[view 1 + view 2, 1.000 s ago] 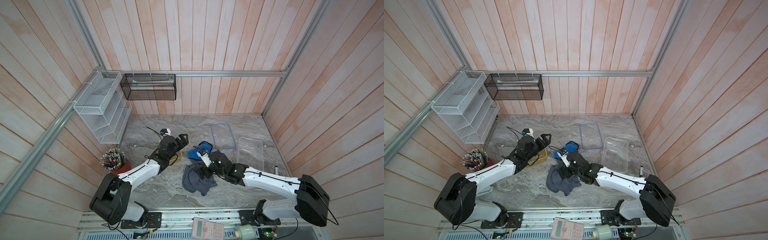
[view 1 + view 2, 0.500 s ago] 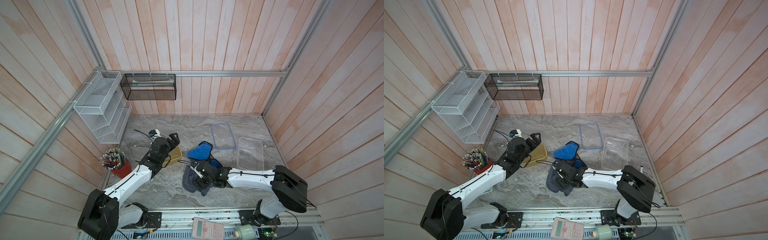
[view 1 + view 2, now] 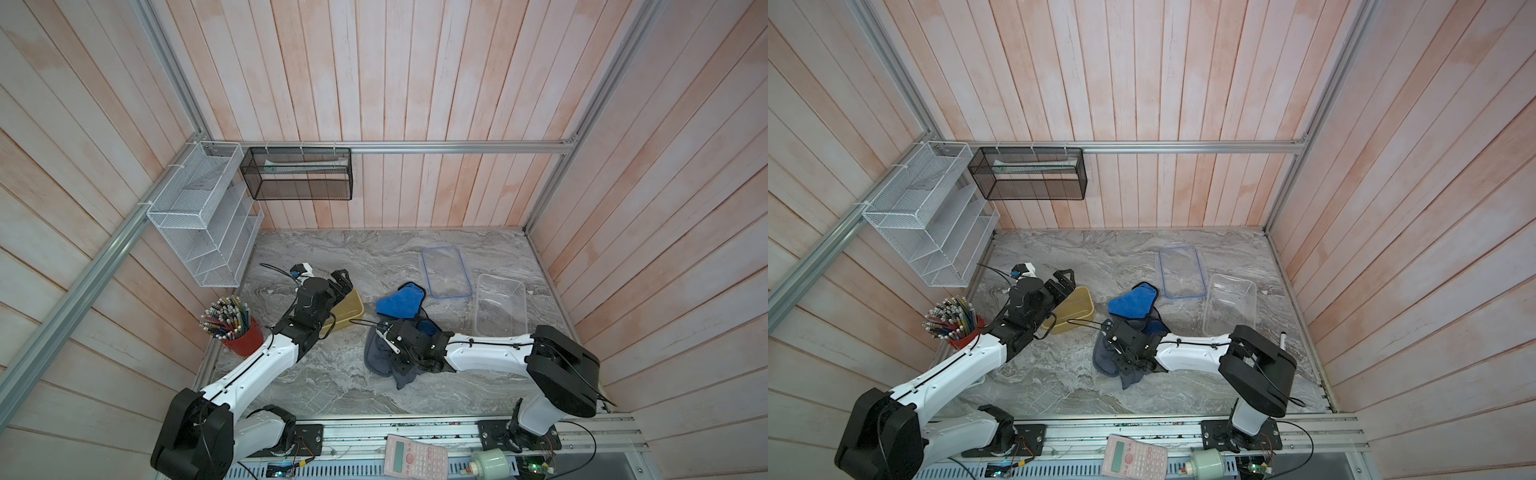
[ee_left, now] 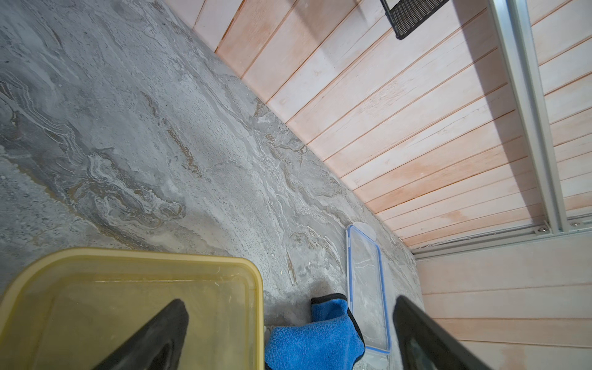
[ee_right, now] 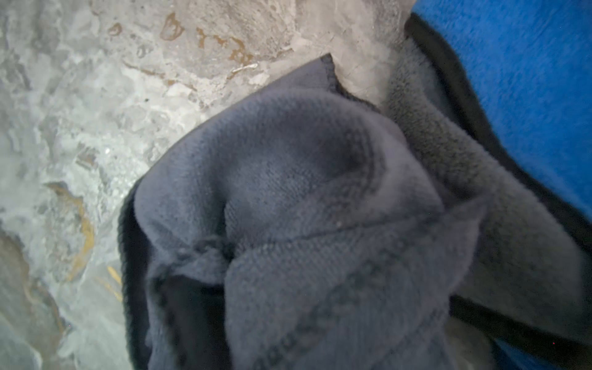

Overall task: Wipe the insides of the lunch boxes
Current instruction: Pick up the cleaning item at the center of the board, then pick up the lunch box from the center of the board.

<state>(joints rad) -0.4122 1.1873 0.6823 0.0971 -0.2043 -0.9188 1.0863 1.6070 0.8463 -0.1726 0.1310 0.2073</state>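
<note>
From my seat, the landmark is the crumpled bright-blue microfibre cloth in the middle of the grey marbled tabletop. Both top views show it.

The small translucent yellow plastic lunch box sits open-side up, near the blue cloth on the robot's left, with a strip of bare marble between them. The left gripper hangs at that box's end away from the blue cloth. Its jaws are spread wide and grasp nothing. In the left wrist view one black finger lies over the box's inside, and the other is out beyond the blue cloth.

The clear lid with a blue rim lies flat just beside the blue cloth, on its far right side. The larger clear rectangular plastic lunch box stands open, to the right past that lid.

A bunched dark-grey cloth touches the blue cloth's near edge. The right gripper is pressed down into it. The right wrist view shows only grey folds against blue fabric, so I cannot tell whether those jaws are clenched.
</note>
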